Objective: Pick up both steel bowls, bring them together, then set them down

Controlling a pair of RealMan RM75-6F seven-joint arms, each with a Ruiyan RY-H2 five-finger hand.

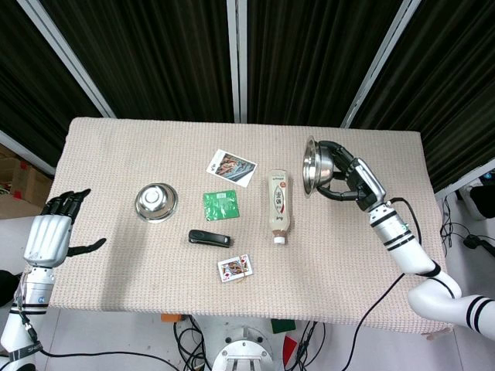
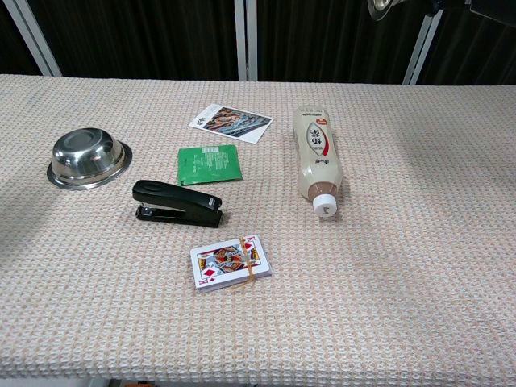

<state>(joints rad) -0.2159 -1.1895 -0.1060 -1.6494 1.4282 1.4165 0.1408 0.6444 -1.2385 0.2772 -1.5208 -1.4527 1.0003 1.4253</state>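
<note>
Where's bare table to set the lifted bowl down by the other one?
Bare cloth lies left of and in front of the resting steel bowl, towards the open left hand. The wide strip right of the bottle, under the right hand holding the second bowl, is also free. Crowded: stapler, green packet, photo card, playing cards.

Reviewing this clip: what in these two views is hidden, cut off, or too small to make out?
- Raised steel bowl gripped by the right hand: chest view's top edge crops it to a sliver, with the hand mostly out of frame.
- Left hand: outside the chest view entirely.
- Green foil packet and cream squeeze bottle: print too small to read.
- Steel bowl on the table: its underside is hidden.
</note>
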